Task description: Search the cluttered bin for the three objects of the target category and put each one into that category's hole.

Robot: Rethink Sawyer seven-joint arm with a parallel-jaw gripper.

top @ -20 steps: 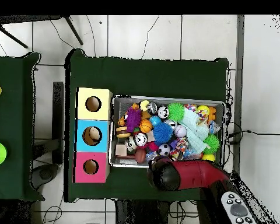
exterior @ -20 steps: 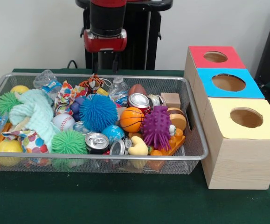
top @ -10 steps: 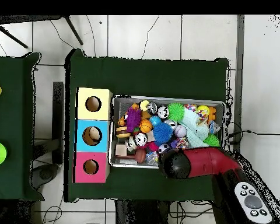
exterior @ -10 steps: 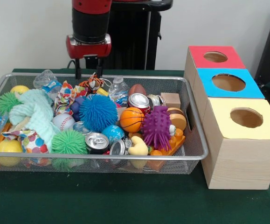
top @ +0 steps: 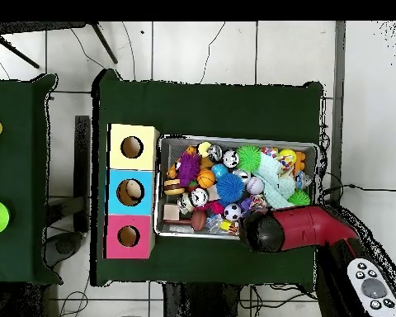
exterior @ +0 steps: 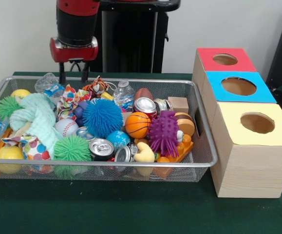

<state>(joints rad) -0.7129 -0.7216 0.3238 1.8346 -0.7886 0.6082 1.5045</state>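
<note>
Dotted white cloth pieces lie in the left half of the wide silver wire-mesh bin (exterior: 205, 161), seen from the front. One, printed with bright multicolour dots (exterior: 32, 146), sits by the near rim between a yellow ball (exterior: 8, 157) and a green spiky rubber ball (exterior: 71, 148). Close by, an open-topped drink can (exterior: 101, 147) lies among the clutter. Farther in come a pale mint knitted cloth (exterior: 38, 117), a blue spiky rubber ball (exterior: 102, 117), an orange basketball (exterior: 137, 125) and a purple spiky toy (exterior: 163, 131). A second dotted cloth piece (exterior: 70, 99) rests near the far rim, beside a small tiger toy (exterior: 96, 87).

Right of the bin stand three pale wood-grain boxes; the nearest and largest has a yellow top with a round hole (exterior: 257, 123), then a blue-topped box (exterior: 238, 87) and a red-topped box (exterior: 224, 59).

At the back, the red and black gripper (exterior: 73, 77) hangs over the bin's far left rim, its two thin fingers (exterior: 63, 75) apart and empty.
</note>
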